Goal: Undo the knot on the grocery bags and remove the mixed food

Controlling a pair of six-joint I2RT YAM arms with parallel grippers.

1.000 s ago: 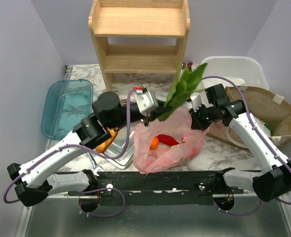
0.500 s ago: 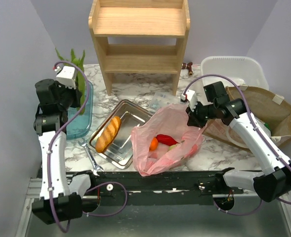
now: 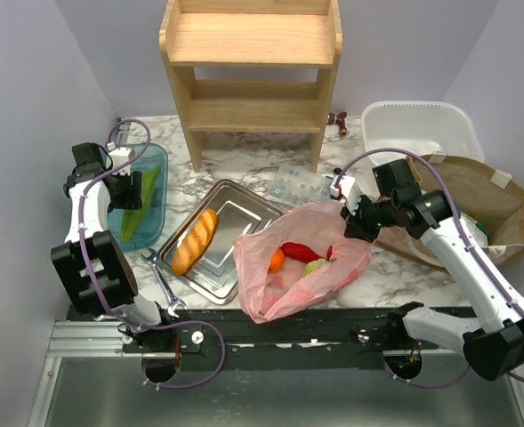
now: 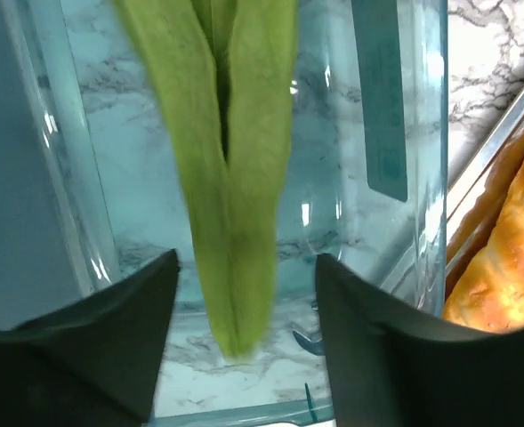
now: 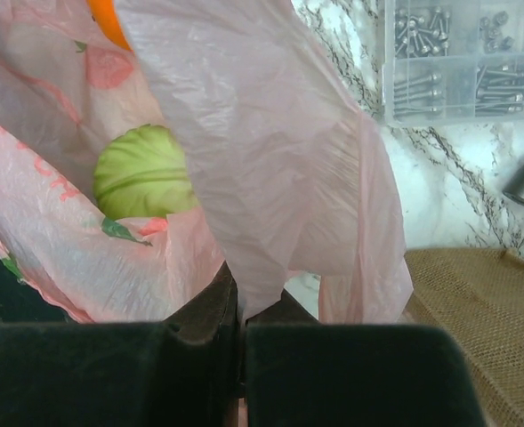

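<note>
The pink grocery bag [image 3: 270, 298] lies at the table's front middle with its mouth wide open; I see no knot. Inside it are a red pepper [image 3: 302, 252], an orange [image 3: 278, 259] and a pale-green cabbage [image 3: 315, 266] [image 5: 146, 172]. My right gripper [image 3: 349, 218] [image 5: 242, 307] is shut on a fold of the bag's rim [image 5: 270, 178], holding it up. My left gripper [image 3: 126, 185] [image 4: 244, 267] is open over the blue tray [image 3: 101, 178]. The green leafy vegetable [image 3: 141, 205] [image 4: 235, 178] lies between the spread fingers, touching neither.
A steel tray [image 3: 244, 200] holds a bread loaf [image 3: 195, 240] [image 4: 511, 267] beside the blue tray. A wrench [image 3: 159, 276] lies in front. A wooden shelf [image 3: 253, 71], clear screw box [image 3: 299, 184], white bin [image 3: 422, 124] and brown jute bag [image 3: 475, 196] stand behind and right.
My left arm swung from above the bag over to the blue tray with the greens and opened; the greens now lie in the tray. The right gripper kept its hold on the bag.
</note>
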